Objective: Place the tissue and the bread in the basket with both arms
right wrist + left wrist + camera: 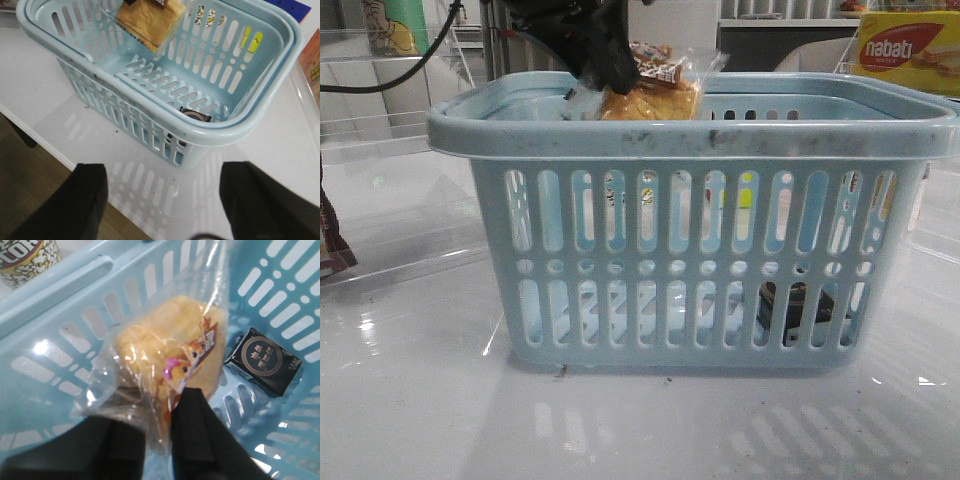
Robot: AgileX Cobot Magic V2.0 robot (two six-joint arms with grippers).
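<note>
The light-blue basket (690, 140) stands in the middle of the table. My left gripper (605, 62) is shut on the clear bag of the yellow-brown bread (650, 100) and holds it over the basket's back left, at rim height. In the left wrist view the gripper (157, 430) pinches the bag of the bread (165, 340) above the basket (75, 300). The black tissue pack (263, 360) lies on the basket floor at the right end; it shows through the slots (798, 305). My right gripper (162, 200) is open and empty above the table, outside the basket (165, 107). That view also shows the bread (147, 20) and the tissue (195, 115).
A yellow-red nabati box (908, 52) stands at the back right. A brown-red packet (332, 245) lies at the left edge of the table. A popcorn tub (27, 257) stands behind the basket. The table's front edge (55, 155) is near my right gripper.
</note>
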